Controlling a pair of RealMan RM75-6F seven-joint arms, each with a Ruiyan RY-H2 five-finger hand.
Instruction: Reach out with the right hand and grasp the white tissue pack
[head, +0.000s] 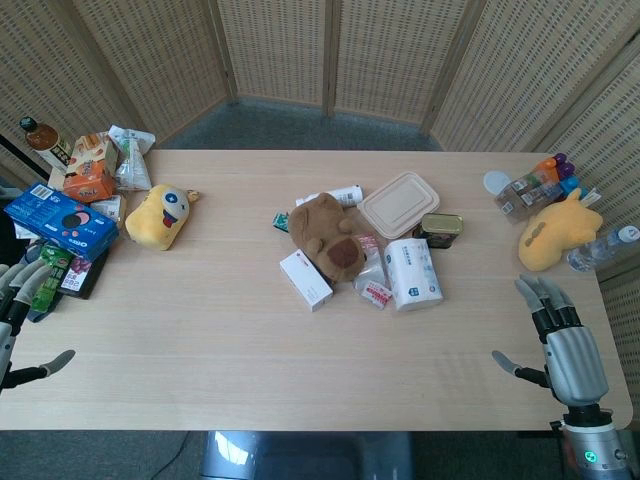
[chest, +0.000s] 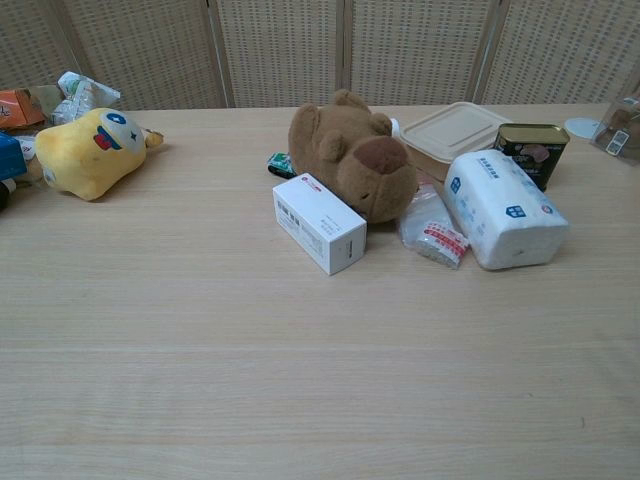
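1. The white tissue pack (head: 414, 273) lies on its side right of the table's middle, at the right edge of the centre clutter. From the chest camera it shows as a plump wrapped block (chest: 503, 208) with blue print.
2. Its neighbours are tight: a small clear packet (head: 374, 285) touches its left side, a dark tin can (head: 440, 229) sits just behind it, and a beige lidded food box (head: 399, 204) is to the left of that. The brown plush bear (head: 328, 236) and a white carton (head: 305, 280) crowd the left side.
3. The right hand (head: 560, 335) hovers near the table's front right corner, holding nothing, fingers spread and pointing away from the robot with the thumb out to the side. It's well apart from the pack.
4. Between that hand and the pack there's only bare wood, and the front strip of the table (head: 300, 380) is wide open too.
5. The back right corner is busier: a yellow plush (head: 556, 234), some bottles (head: 540, 184) and a clear bottle (head: 604, 247) near the edge.
6. The left hand (head: 18, 300) sits at the left edge, half out of frame, fingers loosely apart and empty as far as I can see, next to a blue box (head: 60, 222) and snack packs.
7. A yellow plush toy (head: 160, 215) lies further in on the left.
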